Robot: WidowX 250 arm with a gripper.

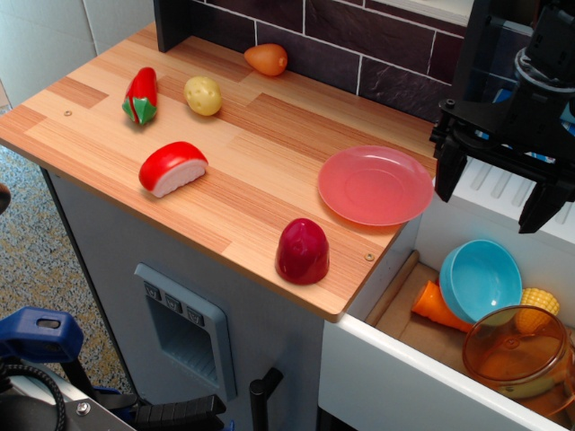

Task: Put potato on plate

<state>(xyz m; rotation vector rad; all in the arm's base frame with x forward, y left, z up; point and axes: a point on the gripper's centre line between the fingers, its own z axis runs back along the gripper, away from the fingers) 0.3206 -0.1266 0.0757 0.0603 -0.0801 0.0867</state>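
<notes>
The pale yellow potato (203, 95) lies on the wooden counter (243, 206) near the back left. The pink plate (375, 185) lies flat at the counter's right edge and holds nothing. My black gripper (496, 191) hangs at the right, over the sink side, just right of the plate and far from the potato. Its two fingers are spread apart with nothing between them.
An orange toy fruit (266, 59) lies by the brick wall. A red pepper (141, 95), a red-and-white half-round toy (172, 168) and a dark red toy (303, 252) lie on the counter. The sink holds a blue bowl (480, 280), an orange pot (517, 348), an orange cone (433, 305) and corn (539, 301).
</notes>
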